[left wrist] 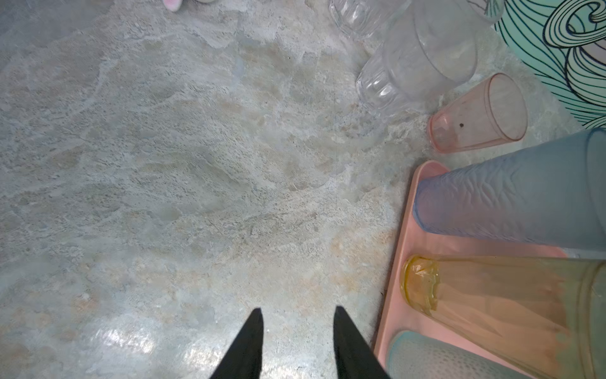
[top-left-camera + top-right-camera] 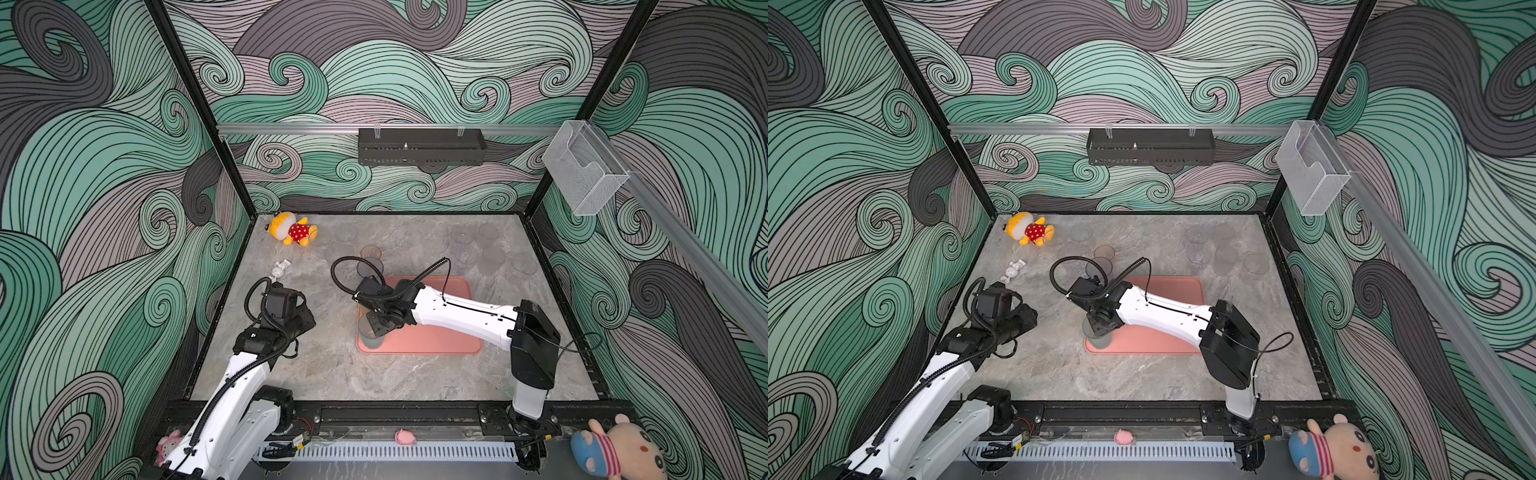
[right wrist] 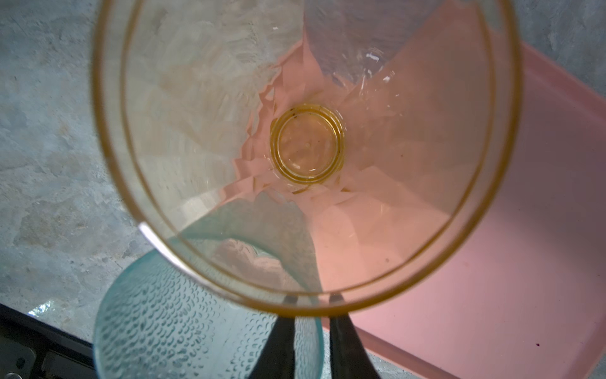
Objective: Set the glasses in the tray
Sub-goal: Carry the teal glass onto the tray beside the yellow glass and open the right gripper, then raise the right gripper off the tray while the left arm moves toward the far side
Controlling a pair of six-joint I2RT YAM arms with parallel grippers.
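Observation:
The salmon-pink tray (image 2: 436,340) (image 3: 541,229) lies mid-table. Along its left edge stand three glasses: a blue-grey one (image 1: 508,200) at the far corner, a yellow-orange one (image 1: 492,302) (image 3: 308,144) in the middle and a teal dimpled one (image 1: 426,361) (image 3: 196,321) at the near corner. My right gripper (image 3: 313,300) (image 2: 374,328) hovers over the yellow-orange glass. Its jaws stand slightly apart, their tips at that glass's rim with nothing between them. My left gripper (image 1: 296,310) is open and empty over bare table left of the tray. A pink glass (image 1: 478,115) and clear glasses (image 2: 486,253) stand on the table beyond.
A yellow plush toy (image 2: 291,229) and a small white figure (image 2: 280,269) lie at the far left. More clear glasses (image 2: 345,232) stand beside the plush. A black shelf (image 2: 422,145) and a clear box (image 2: 582,170) hang on the walls.

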